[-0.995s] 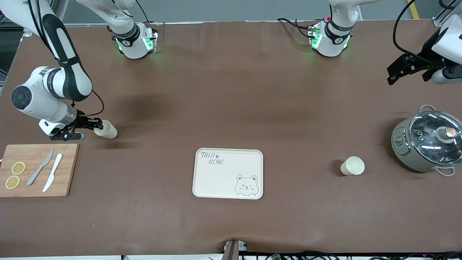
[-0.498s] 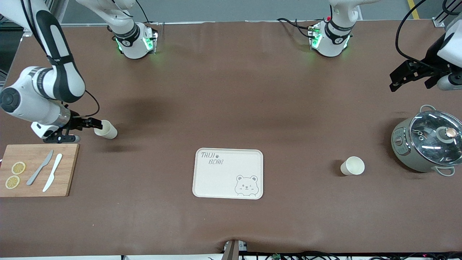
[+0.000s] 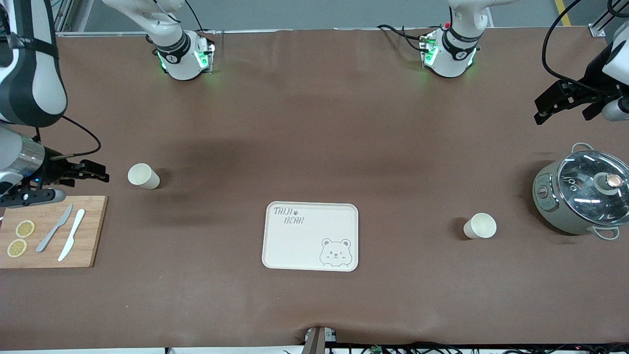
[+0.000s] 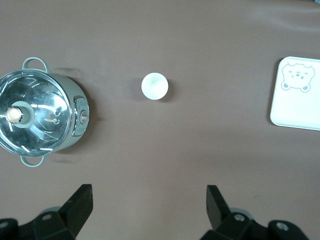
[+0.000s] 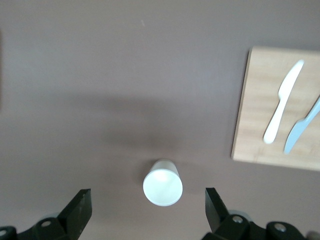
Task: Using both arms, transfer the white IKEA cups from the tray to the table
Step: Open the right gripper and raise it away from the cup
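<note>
Nearest to the front camera, in the middle of the brown table [image 3: 314,123], lies the cream tray [image 3: 310,236] with a bear drawing, and it carries nothing. At the right arm's end, the wooden cutting board [image 3: 51,231] holds two knives [image 3: 64,233] and two lemon slices [image 3: 20,238]. One white cup [image 3: 480,225] stands upright on the table between the tray and the grey-green pot [image 3: 582,194] with a glass lid. The other white cup [image 3: 143,176] stands upright a little farther from the camera, beside the board's corner. The right gripper [image 3: 93,172] hangs above the table near this cup, apart from it, with its jaws released and holding nothing. The left gripper [image 3: 553,104] hangs above the table at the left arm's end, its jaws spread wide and holding nothing.
</note>
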`<move>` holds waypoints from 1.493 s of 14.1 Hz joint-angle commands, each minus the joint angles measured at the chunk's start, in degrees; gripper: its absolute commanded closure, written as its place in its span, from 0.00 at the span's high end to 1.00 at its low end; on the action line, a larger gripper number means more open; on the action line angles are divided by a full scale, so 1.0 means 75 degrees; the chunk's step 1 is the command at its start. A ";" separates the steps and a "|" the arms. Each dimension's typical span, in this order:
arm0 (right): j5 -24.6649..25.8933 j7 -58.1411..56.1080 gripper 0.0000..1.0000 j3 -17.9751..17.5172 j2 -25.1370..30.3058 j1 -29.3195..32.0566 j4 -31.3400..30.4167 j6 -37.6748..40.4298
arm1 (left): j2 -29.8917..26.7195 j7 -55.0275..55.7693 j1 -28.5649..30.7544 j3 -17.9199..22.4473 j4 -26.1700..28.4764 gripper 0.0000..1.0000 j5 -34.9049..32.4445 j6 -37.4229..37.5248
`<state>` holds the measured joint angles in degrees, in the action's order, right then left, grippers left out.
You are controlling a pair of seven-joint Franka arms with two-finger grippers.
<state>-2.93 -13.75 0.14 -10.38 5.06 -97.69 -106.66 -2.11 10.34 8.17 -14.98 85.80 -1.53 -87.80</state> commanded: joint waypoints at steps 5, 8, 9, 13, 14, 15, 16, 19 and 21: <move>0.0074 -0.0006 1.00 0.0029 -0.0222 -0.0300 0.2182 0.1097 | -0.0642 -0.0136 -0.1042 0.1129 0.0499 1.00 0.0109 0.0328; 0.0238 0.0017 1.00 0.0005 -0.0187 -0.0347 0.2863 0.1447 | -0.0715 -0.0124 -0.1008 0.1141 0.0560 1.00 0.0122 0.0269; 0.0216 0.0017 1.00 0.0017 -0.0140 -0.0405 0.2992 0.1495 | -0.0726 -0.0113 -0.1007 0.1141 0.0560 1.00 0.0110 0.0269; 0.0274 0.0099 1.00 0.0052 0.0655 -0.0558 0.2935 0.2536 | -0.0644 -0.0113 -0.0995 0.1141 0.0536 1.00 0.0110 0.0281; 0.0262 0.0123 1.00 0.0075 0.0843 -0.0546 0.2877 0.2817 | -0.0644 -0.0113 -0.0995 0.1141 0.0524 1.00 0.0099 0.0281; 0.0251 0.0227 1.00 0.0087 0.0996 -0.0558 0.2830 0.3167 | -0.0644 -0.0124 -0.0995 0.1141 0.0513 1.00 0.0087 0.0292; 0.0227 0.0576 1.00 0.0099 0.1183 -0.0546 0.2725 0.3519 | -0.0644 -0.0124 -0.0995 0.1141 0.0524 1.00 0.0087 0.0316; 0.0215 0.1061 1.00 0.0204 0.1699 -0.0535 0.2245 0.3791 | -0.0726 -0.0136 -0.0995 0.1153 0.0513 1.00 0.0028 0.0468; 0.0215 0.1037 1.00 0.0496 0.1922 -0.0593 0.2045 0.3979 | -0.0738 -0.0124 -0.0995 0.1153 0.0501 1.00 0.0028 0.0573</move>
<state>-1.74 -6.96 2.05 0.83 1.31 -78.52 -76.84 -6.35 10.34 0.94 -6.83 89.11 -1.39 -84.70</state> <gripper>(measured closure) 0.000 0.000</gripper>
